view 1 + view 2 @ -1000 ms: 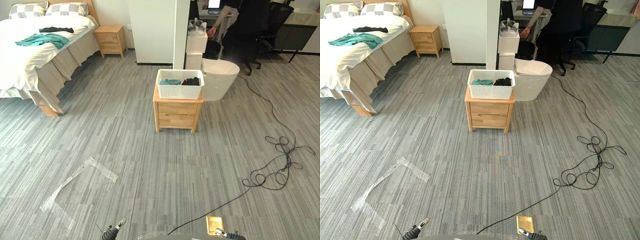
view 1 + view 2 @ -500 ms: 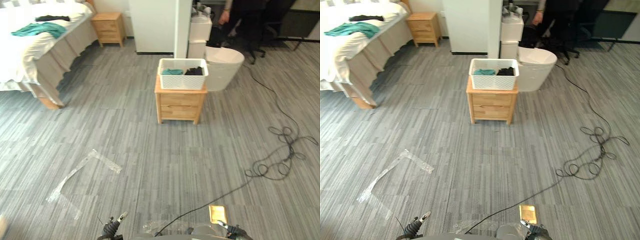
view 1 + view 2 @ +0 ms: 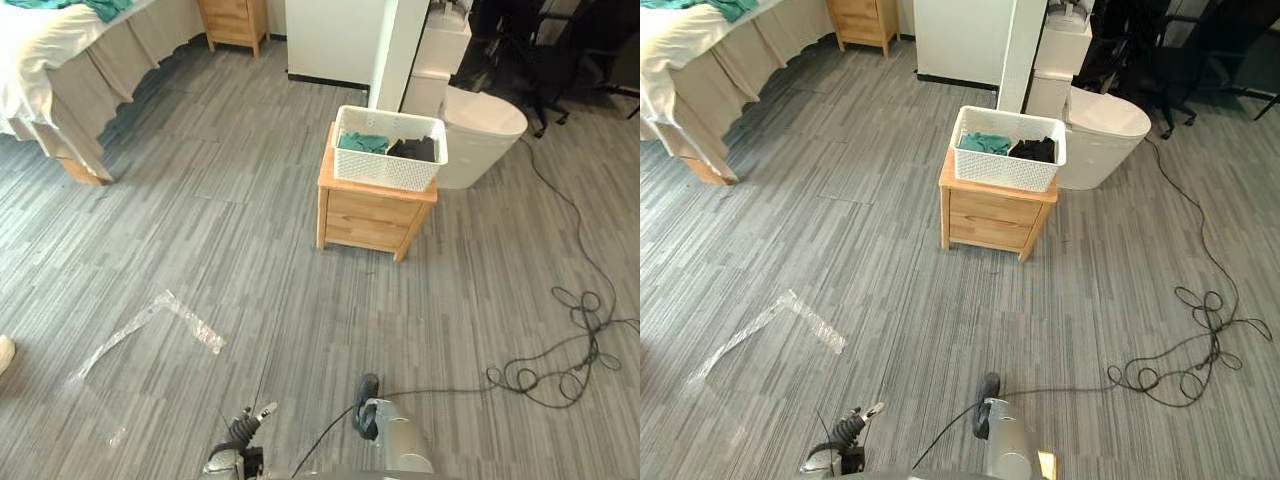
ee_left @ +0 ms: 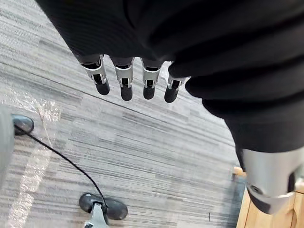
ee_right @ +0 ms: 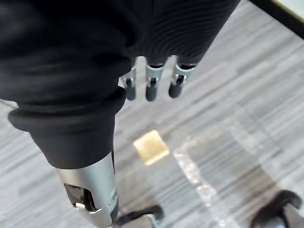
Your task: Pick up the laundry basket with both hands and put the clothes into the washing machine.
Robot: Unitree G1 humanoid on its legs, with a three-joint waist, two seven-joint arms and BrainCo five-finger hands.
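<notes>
White lattice laundry basket (image 3: 385, 172), teal garment (image 3: 362, 143) and black garment (image 3: 415, 149) inside, atop a pale-wood nightstand (image 3: 368, 215) on grey streaked flooring (image 3: 220, 250).

Both head eyes share the basket (image 3: 388, 148); wrist cameras face floor (image 4: 142, 142).

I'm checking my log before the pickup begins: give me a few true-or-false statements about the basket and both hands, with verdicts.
The laundry basket stands on the wooden nightstand. True.
The basket is empty. False: teal clothes and black clothes lie in it.
The left hand grips the basket's rim. False: it hangs open over the floor, holding nothing.
The right hand is open and holds nothing. True.
</notes>
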